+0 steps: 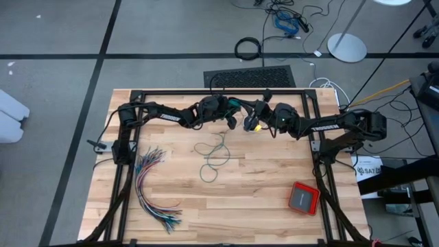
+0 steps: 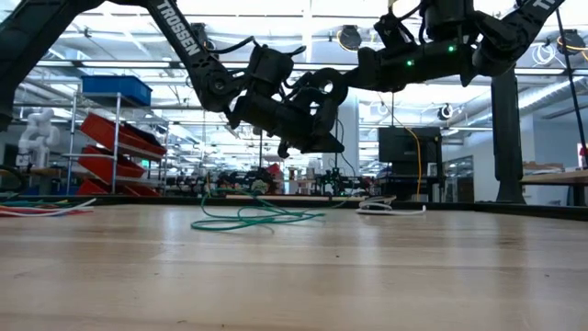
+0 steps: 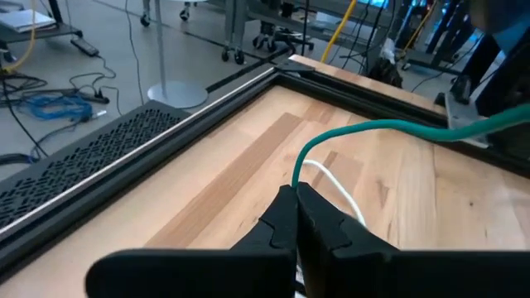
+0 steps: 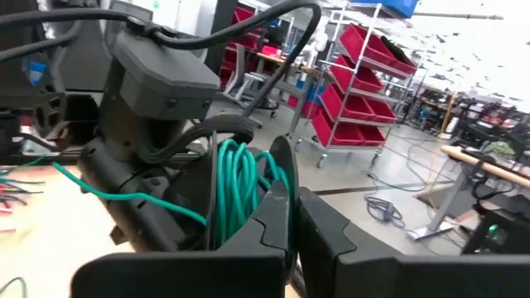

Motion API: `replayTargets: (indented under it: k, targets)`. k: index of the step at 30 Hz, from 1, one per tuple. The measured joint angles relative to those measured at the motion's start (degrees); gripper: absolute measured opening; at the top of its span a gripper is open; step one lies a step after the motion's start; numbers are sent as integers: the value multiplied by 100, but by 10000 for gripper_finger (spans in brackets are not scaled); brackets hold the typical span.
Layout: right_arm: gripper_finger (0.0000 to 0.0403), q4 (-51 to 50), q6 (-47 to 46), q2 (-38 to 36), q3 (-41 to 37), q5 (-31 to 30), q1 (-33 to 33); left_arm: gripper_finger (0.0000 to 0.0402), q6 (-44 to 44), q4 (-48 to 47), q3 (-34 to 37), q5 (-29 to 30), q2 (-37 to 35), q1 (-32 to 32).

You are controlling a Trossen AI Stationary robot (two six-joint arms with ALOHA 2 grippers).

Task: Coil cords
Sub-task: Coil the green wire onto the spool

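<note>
Winding the teal cord (image 4: 240, 186): left pincer (image 3: 295, 199) is pinching it shut above the desk's (image 1: 274, 199) far edge, right pincer (image 4: 291, 203) is shut beside the loops; slack is trailing mid-desk. Next move likely calls for another wrap without dropping loops.

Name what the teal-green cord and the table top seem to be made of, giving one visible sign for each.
Teal-green cord: probably a wire in a smooth plastic or rubber jacket; it bends in soft loops and looks evenly coloured. Table top: wood, likely butcher-block with a light matt finish; narrow glued strips of differing tone and visible grain.
</note>
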State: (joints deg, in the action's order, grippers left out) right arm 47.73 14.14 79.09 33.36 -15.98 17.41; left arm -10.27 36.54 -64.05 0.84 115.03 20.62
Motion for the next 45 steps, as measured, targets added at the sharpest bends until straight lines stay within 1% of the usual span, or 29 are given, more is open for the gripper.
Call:
replayTargets:
  k: [4,7,19,31,36,45]
  targets:
    - [4,110,146,8,0,-241,-45,0,-91,-8,-4,-68,-6,-4]
    - [4,150,158,9,-2,-312,-42,0,-137,-69,-6,-127,-14,-9]
    - [4,362,325,11,-7,-408,-177,0,-128,-158,103,-269,-40,128]
    - [1,6,161,11,-7,-365,-179,0,14,-81,109,-384,-201,153]
    - [0,-162,222,13,-7,-708,-174,0,74,-164,109,-423,-295,152]
    - [0,-85,174,13,-7,-768,-173,0,163,-152,111,-485,-338,121]
